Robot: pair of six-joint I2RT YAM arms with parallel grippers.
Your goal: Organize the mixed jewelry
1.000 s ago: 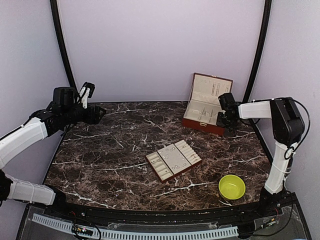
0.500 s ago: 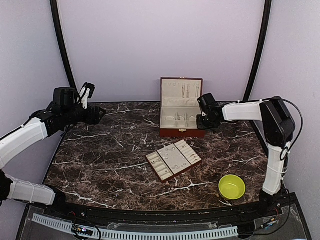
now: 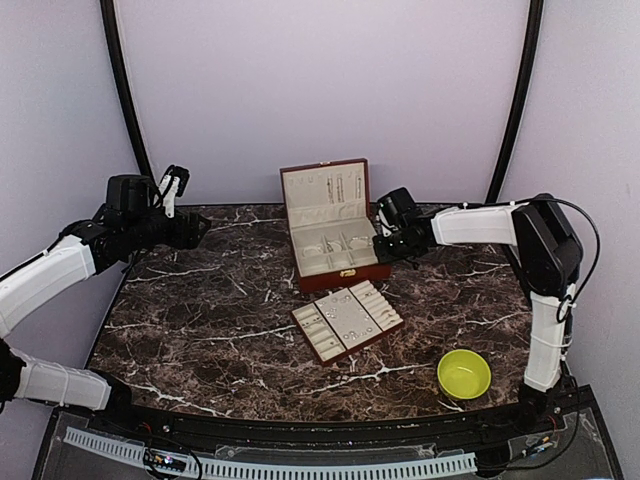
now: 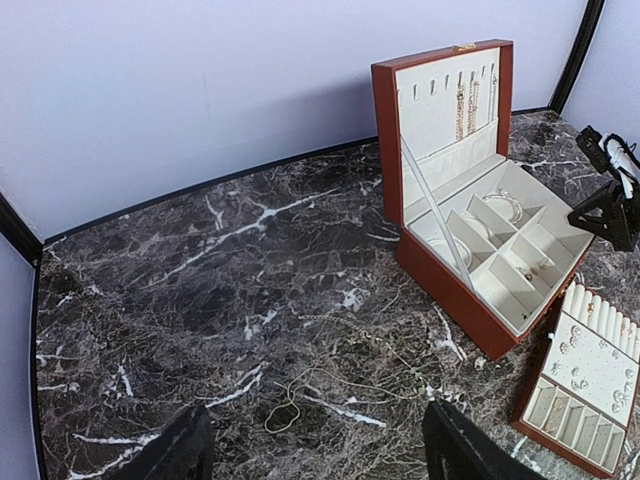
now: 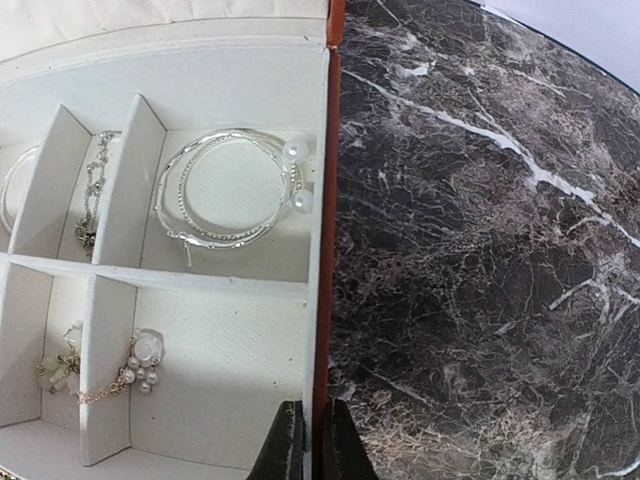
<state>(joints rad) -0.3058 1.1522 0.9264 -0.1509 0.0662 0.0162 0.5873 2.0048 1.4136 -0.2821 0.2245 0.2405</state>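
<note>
Roughly left-right lies chain (image 4: 285, 408) (loop leftward), near box (image 4: 440, 283).

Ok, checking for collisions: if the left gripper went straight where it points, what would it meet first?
The left gripper would probably meet the marble table first, near the thin chain loop; depth is unclear.

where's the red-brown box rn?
Top view: the box sits open at centre-back of the table, just behind the compartment tray, with the right gripper pinching its right wall.
</note>
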